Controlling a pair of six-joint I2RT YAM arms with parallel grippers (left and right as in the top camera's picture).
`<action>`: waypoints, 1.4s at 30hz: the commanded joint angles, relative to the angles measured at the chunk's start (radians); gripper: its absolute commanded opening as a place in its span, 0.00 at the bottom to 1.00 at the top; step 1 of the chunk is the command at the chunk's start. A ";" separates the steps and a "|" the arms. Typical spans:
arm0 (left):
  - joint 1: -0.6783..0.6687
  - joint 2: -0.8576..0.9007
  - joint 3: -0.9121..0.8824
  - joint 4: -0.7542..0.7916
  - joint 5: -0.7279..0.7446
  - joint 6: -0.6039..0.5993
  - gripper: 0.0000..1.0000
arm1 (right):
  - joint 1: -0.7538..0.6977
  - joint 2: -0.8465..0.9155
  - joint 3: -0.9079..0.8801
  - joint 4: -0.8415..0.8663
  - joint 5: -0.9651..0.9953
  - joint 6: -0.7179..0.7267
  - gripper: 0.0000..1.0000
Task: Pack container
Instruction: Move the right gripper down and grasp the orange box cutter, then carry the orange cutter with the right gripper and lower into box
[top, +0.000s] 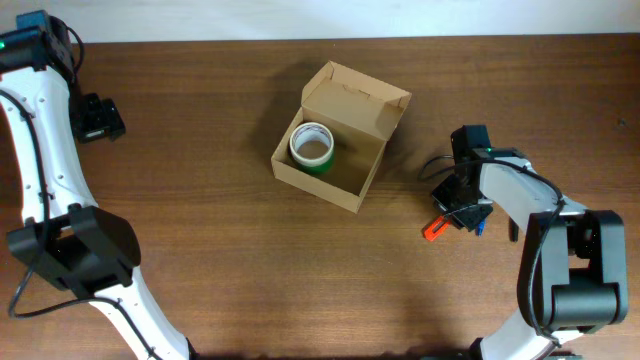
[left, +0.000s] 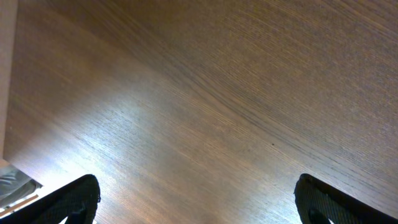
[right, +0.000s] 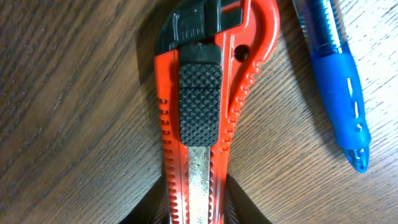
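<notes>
Cardboard, plain and tan-brown, makes up the small rectangular container (top: 318, 188), which sits near the middle of the dark wooden table (top: 200, 250) with its hinged flap lid thrown back and a green-edged tape roll (top: 312, 147) lying flat in its left half; the right half of the floor is bare. Such a box is likely light and thin-walled, apt to skid on the smooth wood or buckle if squeezed, so it is best held by a side wall near a corner, or steadied from outside while things go in; the flap should be taken by its free edge. Well to the right of it, the right gripper (top: 458, 212) is down on an orange-and-black plastic utility knife (right: 199, 112), its jaws pinching the handle, the pads seemingly against both ribbed flanks. A blue translucent ballpoint pen (right: 339, 93) lies just beside the knife, apart from it. The left gripper (top: 103, 118) hangs at the far left with jaws spread wide, holding nothing.
</notes>
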 joint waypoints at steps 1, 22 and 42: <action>0.005 -0.001 -0.004 0.000 0.003 0.009 1.00 | -0.002 0.013 -0.017 0.031 -0.010 0.004 0.25; 0.005 -0.001 -0.004 0.000 0.003 0.009 1.00 | 0.080 -0.084 0.478 -0.275 -0.021 -0.592 0.22; 0.005 -0.001 -0.004 0.000 0.003 0.009 1.00 | 0.434 -0.071 0.973 -0.598 0.073 -1.230 0.17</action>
